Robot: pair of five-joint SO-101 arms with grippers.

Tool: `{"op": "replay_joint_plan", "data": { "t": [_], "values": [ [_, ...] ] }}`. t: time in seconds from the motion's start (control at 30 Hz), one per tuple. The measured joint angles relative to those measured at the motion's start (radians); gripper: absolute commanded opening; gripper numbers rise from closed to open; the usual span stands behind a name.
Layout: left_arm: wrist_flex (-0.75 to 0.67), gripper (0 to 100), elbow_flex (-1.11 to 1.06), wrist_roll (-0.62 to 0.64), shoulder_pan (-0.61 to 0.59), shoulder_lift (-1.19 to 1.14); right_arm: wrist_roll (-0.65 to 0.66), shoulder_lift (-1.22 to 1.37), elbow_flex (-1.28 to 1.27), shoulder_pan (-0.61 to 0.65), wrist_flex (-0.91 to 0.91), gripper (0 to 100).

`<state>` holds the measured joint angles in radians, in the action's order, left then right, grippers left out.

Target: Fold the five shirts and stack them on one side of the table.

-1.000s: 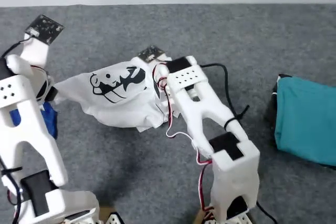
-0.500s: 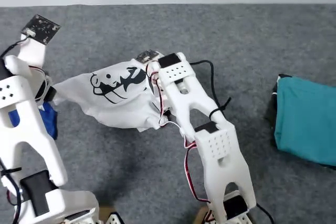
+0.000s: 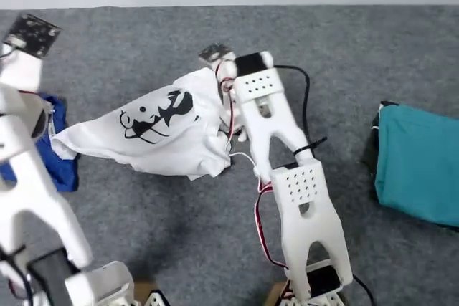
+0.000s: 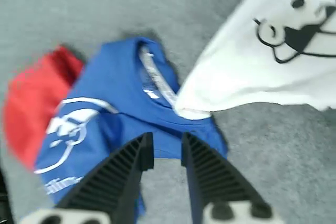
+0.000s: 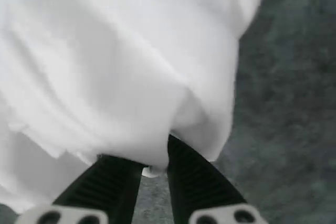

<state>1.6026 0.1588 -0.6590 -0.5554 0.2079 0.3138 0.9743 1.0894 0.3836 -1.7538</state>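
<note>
Pinching a fold of the white shirt, the right gripper is closed on the fabric. The rest of the printed shirt is spread across the middle of the grey table. The left gripper is held narrowly apart with nothing between its fingers. It is positioned over the blue shirt, near the white shirt's corner. A red shirt is seen touching the blue one. A teal shirt is laid well apart on the right arm's side.
</note>
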Motion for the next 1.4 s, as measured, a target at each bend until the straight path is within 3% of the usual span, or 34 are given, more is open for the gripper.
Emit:
{"op": "replay_joint_plan", "data": {
  "t": [0.27,0.47,0.8,1.03,1.4],
  "values": [
    [0.000,9,0.002,0.000,-0.071,0.261,0.060,-0.295,0.000,-0.032,-0.002,1.1],
    [0.000,9,0.002,0.012,-0.129,0.333,0.118,-0.559,0.000,-0.081,-0.002,1.1],
    [-0.012,9,0.000,0.242,-0.153,0.333,0.215,-0.865,0.000,-0.144,-0.003,1.0],
    [-0.143,9,-0.140,0.443,0.006,0.313,0.233,-1.051,-0.212,-0.209,-0.003,1.1],
    [-0.261,18,-0.167,0.509,0.345,-0.118,0.253,-1.126,-0.713,-0.133,-0.003,1.1]
  ]
}}
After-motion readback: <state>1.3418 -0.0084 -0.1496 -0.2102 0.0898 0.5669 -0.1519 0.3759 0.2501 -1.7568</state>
